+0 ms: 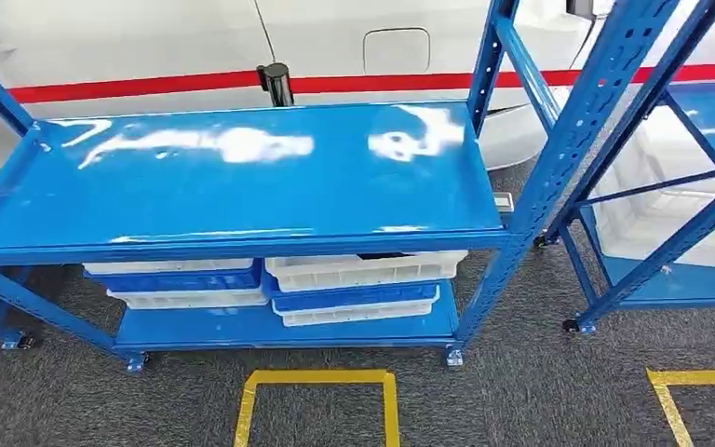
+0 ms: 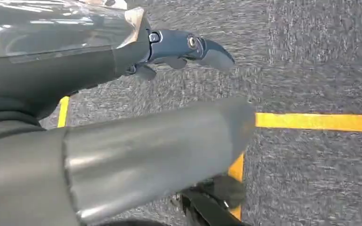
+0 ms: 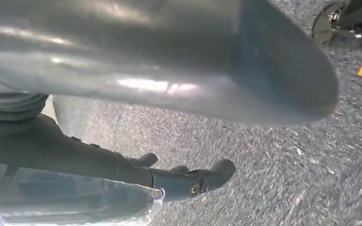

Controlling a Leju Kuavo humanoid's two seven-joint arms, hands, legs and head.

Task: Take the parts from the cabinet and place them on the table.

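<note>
A blue shelf rack (image 1: 242, 177) is standing ahead, white and blue trays (image 1: 358, 284) stacked on its lower shelf. The left hand (image 2: 122, 141) is hanging over grey carpet (image 2: 311, 56), fingers (image 2: 193, 47) apart, holding nothing. The right hand (image 3: 169, 70) is hanging likewise, fingers (image 3: 202, 179) spread and empty.

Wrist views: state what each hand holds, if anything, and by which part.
Nothing is held. The left hand and right hand hang over the carpet, fingers extended and apart.
</note>
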